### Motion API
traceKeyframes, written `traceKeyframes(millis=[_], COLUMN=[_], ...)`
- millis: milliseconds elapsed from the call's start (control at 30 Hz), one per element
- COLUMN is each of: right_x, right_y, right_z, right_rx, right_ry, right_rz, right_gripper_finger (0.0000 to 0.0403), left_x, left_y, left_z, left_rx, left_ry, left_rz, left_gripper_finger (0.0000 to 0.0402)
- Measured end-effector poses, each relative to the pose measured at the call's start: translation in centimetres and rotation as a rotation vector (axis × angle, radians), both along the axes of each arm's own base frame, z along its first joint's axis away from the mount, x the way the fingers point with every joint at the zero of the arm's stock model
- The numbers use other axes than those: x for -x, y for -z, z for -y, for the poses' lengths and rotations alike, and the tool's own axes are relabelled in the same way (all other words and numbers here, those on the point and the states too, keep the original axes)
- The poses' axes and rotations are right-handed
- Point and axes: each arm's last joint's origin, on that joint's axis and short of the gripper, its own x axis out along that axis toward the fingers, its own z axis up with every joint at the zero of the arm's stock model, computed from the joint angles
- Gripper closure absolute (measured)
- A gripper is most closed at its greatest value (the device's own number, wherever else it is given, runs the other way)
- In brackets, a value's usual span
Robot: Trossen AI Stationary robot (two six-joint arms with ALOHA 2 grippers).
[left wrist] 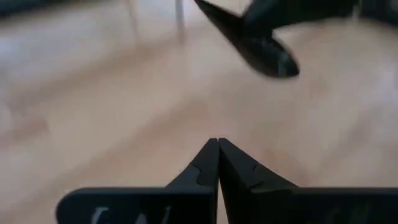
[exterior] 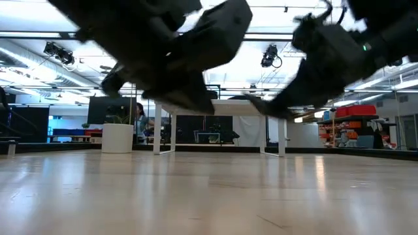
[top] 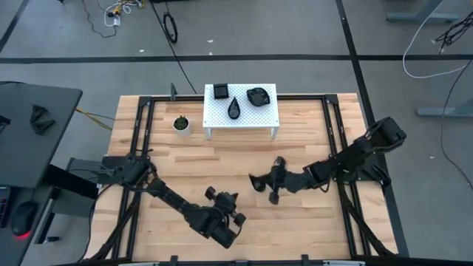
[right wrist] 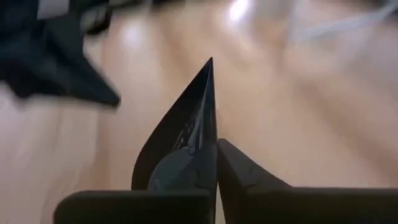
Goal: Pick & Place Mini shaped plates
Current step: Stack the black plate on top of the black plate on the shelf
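Over mid-counter, the right claw is pinched on a teardrop plate by its very edge, pointed tip leading — a thin, glossy hold, so a twist or slip onto the counter looks the likeliest trouble. Close by, the left claw hovers with fingers pressed together, empty; a brush between arms could knock it free. Three plates already sit on the white stand at the far edge.

Count relative to the white perforated rectangular stand: three glossy black mini plates on it, one square, one teardrop, one rounded. A fourth pointed black plate away from it. One small white pot with green plant beside it.
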Motion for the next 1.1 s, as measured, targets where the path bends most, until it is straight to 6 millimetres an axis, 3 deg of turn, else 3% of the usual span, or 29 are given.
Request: traceKeyframes(millis=[233, 500, 667, 833, 1100], right_x=[0.6, 1.3, 1.6, 1.7, 2.1], right_y=[-2.2, -4.1, -4.5, -4.5, -4.7], right_z=[-2.1, -4.0, -4.4, -4.3, -4.8], right_rx=[0.164, 0.321, 0.390, 0.465, 0.478], right_ry=[0.208, 0.139, 0.152, 0.196, 0.188], right_rz=[0.245, 0.343, 0.345, 0.311, 0.316], right_gripper_finger=[0.0398, 0.0399, 0.0401, 0.0401, 0.0401], left_x=[-1.1, -3.7, -4.9, -5.5, -6.1], left_y=[-2.9, -5.4, -6.7, -7.1, -7.2], left_z=[0.1, -0.3, 0.3, 0.0, -1.6], left_rx=[-0.344, -0.474, -0.511, -0.478, -0.429], left_ry=[-0.089, -0.029, 0.038, 0.036, -0.085], left_rz=[0.139, -0.012, -0.030, 0.009, 0.099], left_gripper_finger=[0.0362, 0.0233, 0.0183, 0.0178, 0.0212])
